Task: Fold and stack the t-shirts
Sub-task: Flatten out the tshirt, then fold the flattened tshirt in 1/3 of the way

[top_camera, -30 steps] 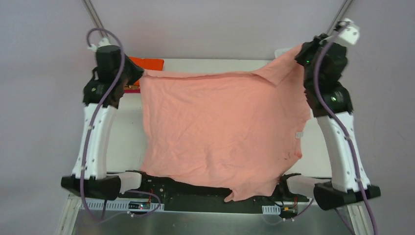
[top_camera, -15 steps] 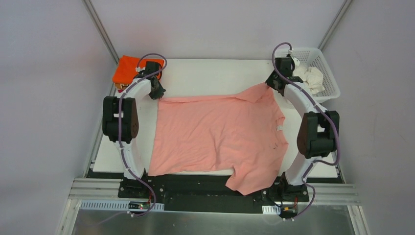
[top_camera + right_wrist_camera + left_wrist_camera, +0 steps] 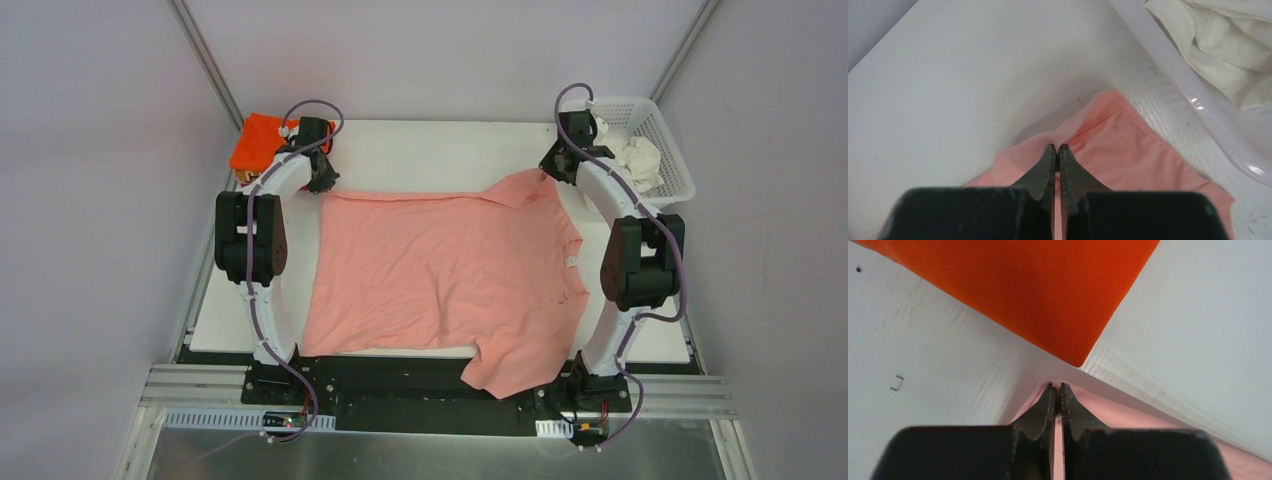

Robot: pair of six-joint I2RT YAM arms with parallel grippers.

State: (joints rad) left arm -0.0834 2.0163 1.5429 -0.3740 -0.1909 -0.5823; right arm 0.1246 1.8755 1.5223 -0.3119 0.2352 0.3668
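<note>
**Salmon shirt spread out, both my hands pinching its far edge**

The salmon pink t-shirt (image 3: 440,275) lies spread nearly flat across the middle of the table (image 3: 420,150), turned sideways, with its neck opening toward my right and its hem toward my left. One sleeve hangs off the table's near edge over the black rail; the other sleeve points toward the far right corner.

My left hand (image 3: 1056,386) sits at the shirt's far left corner. Its fingers are pressed together, and pink cloth shows between and under the tips, so it is pinching that corner against the table. My right hand (image 3: 1056,147) is at the shirt's far right sleeve. Its fingers are likewise squeezed together on a small raised ridge of the pink fabric.

Just beyond the shirt's far left corner lies the orange t-shirt (image 3: 258,142), folded. From my left wrist its nearest corner almost meets my fingertips. Beyond the far right sleeve stands the white basket (image 3: 672,160), close to the sleeve without touching it, and the cream-white t-shirt (image 3: 632,158) is crumpled inside.
</note>
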